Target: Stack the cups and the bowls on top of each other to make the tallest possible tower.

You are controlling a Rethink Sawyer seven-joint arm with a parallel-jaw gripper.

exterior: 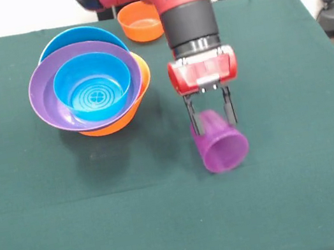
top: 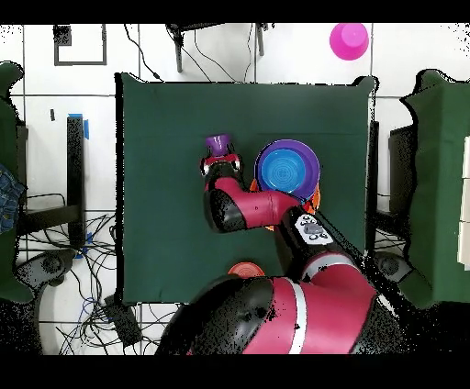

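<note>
The gripper (exterior: 212, 119) clamps the tilted purple cup (exterior: 221, 144) near the tabletop's (exterior: 308, 191) middle; no writing is readable.

The gripper (exterior: 212, 117) stands over the middle of the table (exterior: 302, 159), its fingers either side of the cup (exterior: 221, 143), which lies tilted with its mouth toward the camera. To the gripper's left in the front view sits the tower (exterior: 90, 90) — a small bowl (exterior: 92, 86) nested in a wider one (exterior: 42, 98), others beneath. Behind the gripper, near the far edge, another small bowl (exterior: 139, 21) stands alone — well apart from the tower
</note>
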